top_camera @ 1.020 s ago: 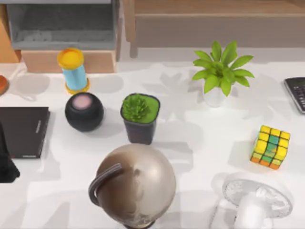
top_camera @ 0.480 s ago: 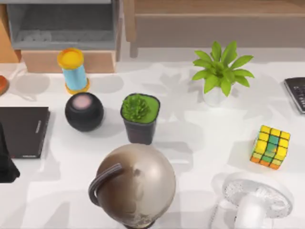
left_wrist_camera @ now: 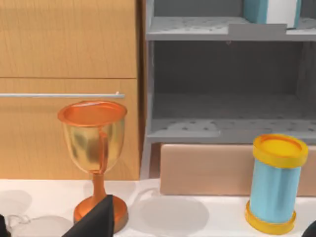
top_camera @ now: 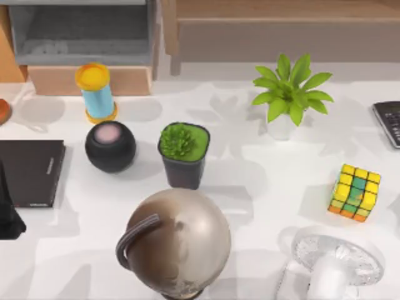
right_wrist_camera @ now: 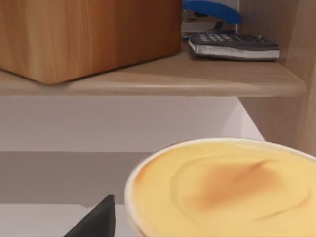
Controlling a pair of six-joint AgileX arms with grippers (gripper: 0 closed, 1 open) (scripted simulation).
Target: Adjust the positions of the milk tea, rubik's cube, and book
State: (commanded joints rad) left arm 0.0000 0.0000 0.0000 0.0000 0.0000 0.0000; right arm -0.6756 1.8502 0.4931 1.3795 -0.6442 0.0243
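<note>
Milk tea (top_camera: pixel 95 92) is in the right gripper, rubik's cube (top_camera: pixel 355 192) far right. We're past the grasp; left hand (top_camera: pixel 7 209) waits at the left edge, grip state unreadable. Next: place the cup.

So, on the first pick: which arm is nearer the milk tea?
Right. Its wrist view faces the milk tea close by; the left wrist view faces a goblet and a blue-and-yellow cylinder.

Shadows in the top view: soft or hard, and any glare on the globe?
Top view: soft, blurred shadows on the table, several overlapping per object, so more than one light; globe has only a dull sheen. Left wrist view: the goblet shows bright gold reflections.
</note>
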